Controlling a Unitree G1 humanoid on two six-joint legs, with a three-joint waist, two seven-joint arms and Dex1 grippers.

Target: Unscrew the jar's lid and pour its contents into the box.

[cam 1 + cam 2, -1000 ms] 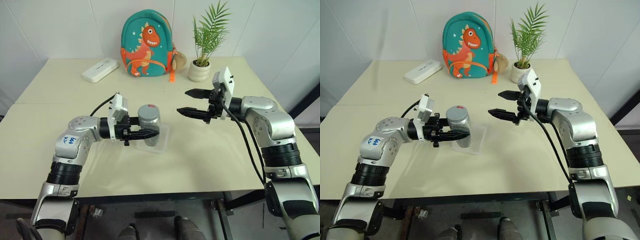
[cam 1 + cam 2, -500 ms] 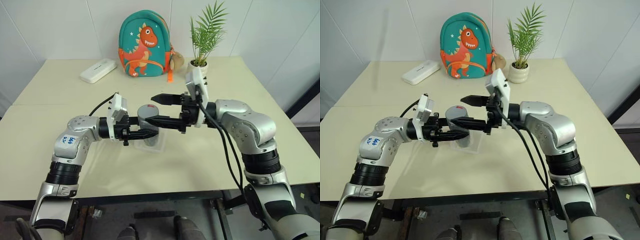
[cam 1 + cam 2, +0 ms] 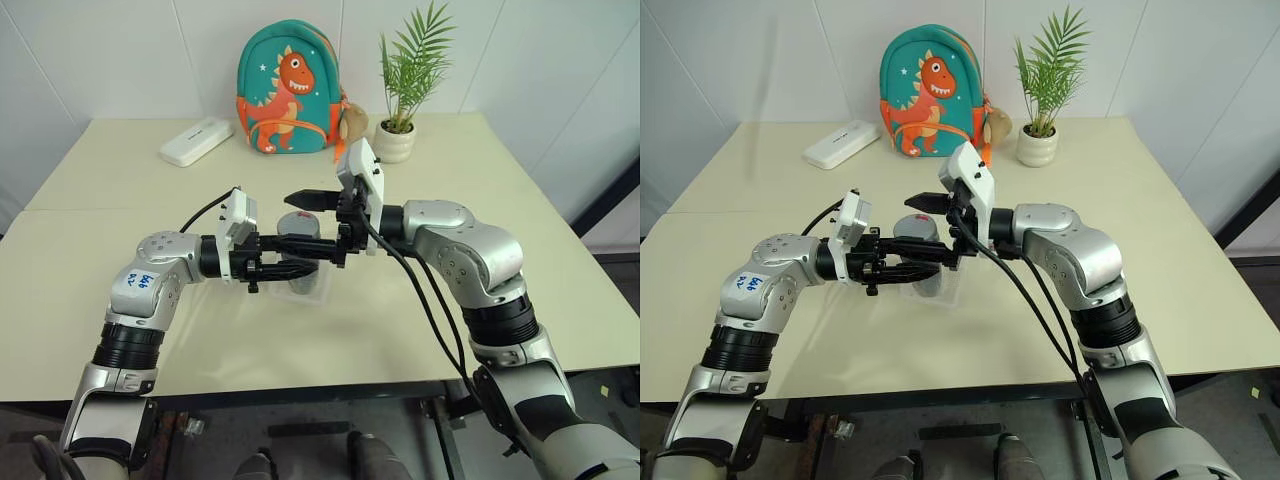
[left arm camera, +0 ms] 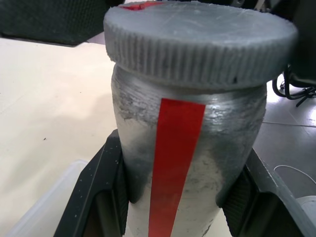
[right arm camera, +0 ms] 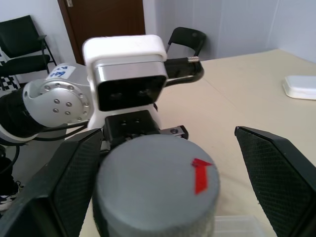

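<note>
My left gripper (image 3: 283, 268) is clamped on the jar (image 4: 185, 163), its 2 black fingers (image 4: 96, 190) pressed against opposite sides of the silver body, below the lid (image 4: 200, 37). I hold the jar upright, with its red stripe (image 4: 173, 163) running down the side that faces my left wrist camera. The lid is grey, ribbed round its edge and seated squarely on the jar's mouth, with a small red mark (image 5: 201, 175) on its flat top. The jar sits over the box (image 3: 318, 290), the clear shallow tray lying on the pale table (image 3: 400, 320) just under my left fingers; whether the jar's base touches the tray I cannot tell. My right gripper (image 3: 306, 222) reaches in from the other side with its 2 fingers spread wide apart, 1 on each side of the lid; the right wrist camera shows a gap between the lid and the finger (image 5: 276, 173) on one flank, while the other finger (image 5: 69, 173) stands very close to its rim, so nothing is gripped there. At the far edge of the table stand a teal dinosaur backpack (image 3: 292, 90), a flat white case (image 3: 197, 140) and a potted plant (image 3: 400, 130), all well apart from the jar. The contents are hidden inside the closed jar.
</note>
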